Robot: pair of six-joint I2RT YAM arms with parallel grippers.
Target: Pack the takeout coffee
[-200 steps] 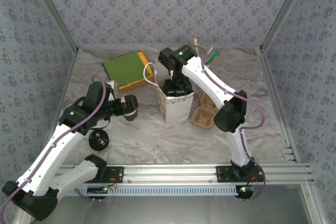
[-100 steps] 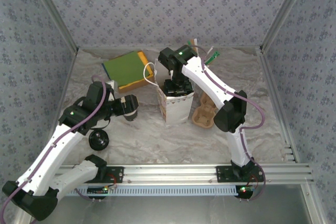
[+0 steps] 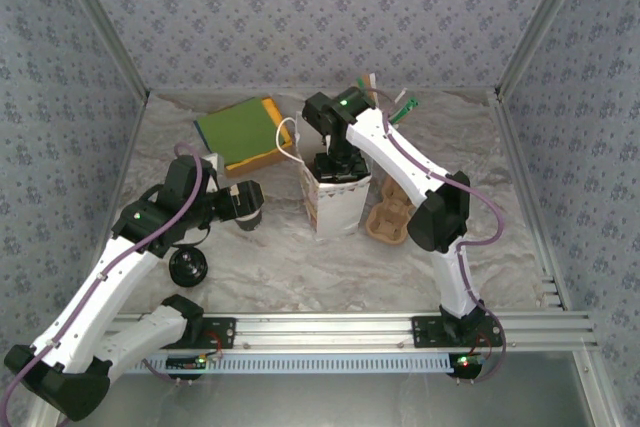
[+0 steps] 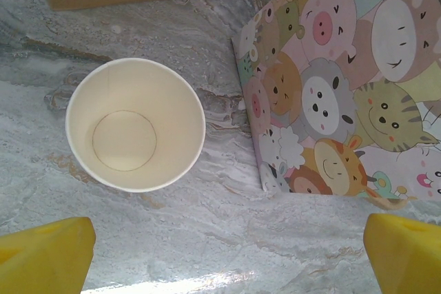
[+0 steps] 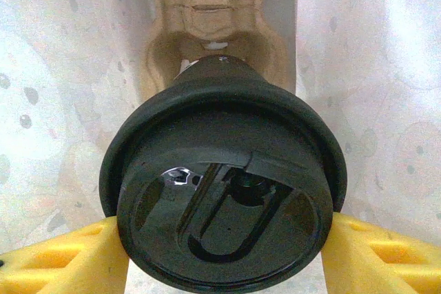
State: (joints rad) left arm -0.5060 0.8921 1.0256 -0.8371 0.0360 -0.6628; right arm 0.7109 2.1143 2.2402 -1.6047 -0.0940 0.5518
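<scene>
The right gripper (image 5: 222, 256) has its yellow fingers (image 5: 62, 263) part-closed on the coffee cup (image 5: 224, 163), one on each side just under the black lid; the cup hangs upright, long axis vertical, within the mouth of the cartoon bag (image 3: 335, 209); a cardboard tray (image 5: 217, 25) lies straight below, so the way in looks to be down. The left gripper (image 4: 220, 253) hovers wide open and empty over a lidless cup (image 4: 136, 133).

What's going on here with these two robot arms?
The right pincer grips a small dark paper cup with a round black plastic lid, down inside the white cartoon-animal paper bag, above a moulded cardboard cup carrier. The left pincer hangs open over a lidless cream-lined paper cup beside the bag.
</scene>
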